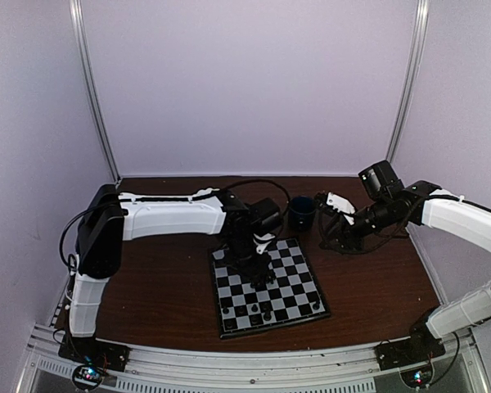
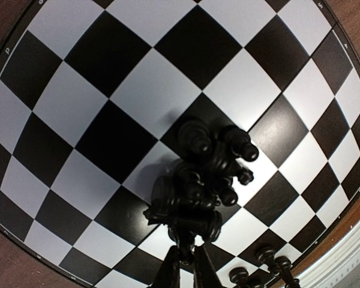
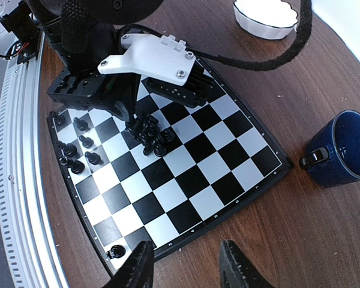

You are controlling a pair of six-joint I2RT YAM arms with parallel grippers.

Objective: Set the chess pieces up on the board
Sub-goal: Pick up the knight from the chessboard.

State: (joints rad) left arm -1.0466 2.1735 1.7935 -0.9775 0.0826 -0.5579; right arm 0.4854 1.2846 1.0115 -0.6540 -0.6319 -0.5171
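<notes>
The board (image 1: 290,274) lies flat at the table's centre, with black and white checks. A heap of black chess pieces (image 2: 213,159) lies tumbled near its middle and also shows in the right wrist view (image 3: 151,135). Several pieces (image 3: 78,147) stand on the board's near rows, and one (image 3: 116,250) stands in a corner. My left gripper (image 2: 189,261) is down at the heap's edge, its fingers closed on one black chess piece (image 2: 195,225). In the top view it (image 1: 250,264) is over the board. My right gripper (image 3: 187,270) is open and empty, above the wood beside the board's right edge.
A dark blue mug (image 1: 301,211) stands just behind the board's far right corner and shows in the right wrist view (image 3: 342,147). A white scalloped bowl (image 3: 267,15) sits on the table beyond the board. A metal rail (image 1: 254,364) runs along the near edge.
</notes>
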